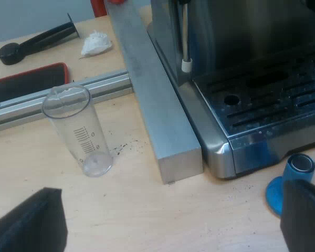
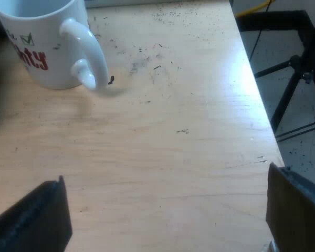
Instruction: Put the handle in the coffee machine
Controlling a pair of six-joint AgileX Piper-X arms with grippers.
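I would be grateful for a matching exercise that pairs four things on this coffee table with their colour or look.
Things:
1. measuring glass
2. tamper
3. mug
4. drip tray

Descriptions:
A. white with red lettering
B. slotted metal
C. blue
D. clear with a printed scale

Pairs: 1-D; 2-C; 3-A; 4-B
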